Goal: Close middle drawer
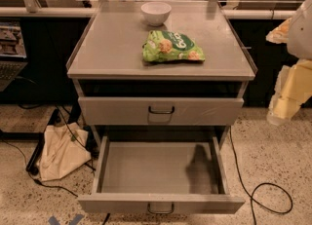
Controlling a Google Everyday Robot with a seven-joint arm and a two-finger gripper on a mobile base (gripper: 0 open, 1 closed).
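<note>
The pale yellow-white claw (282, 106) hangs at the right edge of the view beside the grey metal table (112, 48), touching nothing visible, its opening impossible to tell, while down-left the wide, shallow grey metal middle drawer (146, 168) stands pulled far out, well apart from it.

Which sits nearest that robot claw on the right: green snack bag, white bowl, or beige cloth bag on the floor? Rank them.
From the gripper, at the view's right beside the grey metal cabinet:
1. Green crinkly snack bag, on the cabinet top.
2. White round bowl, at the top's back edge.
3. Beige cloth bag, floor, far left.
</note>
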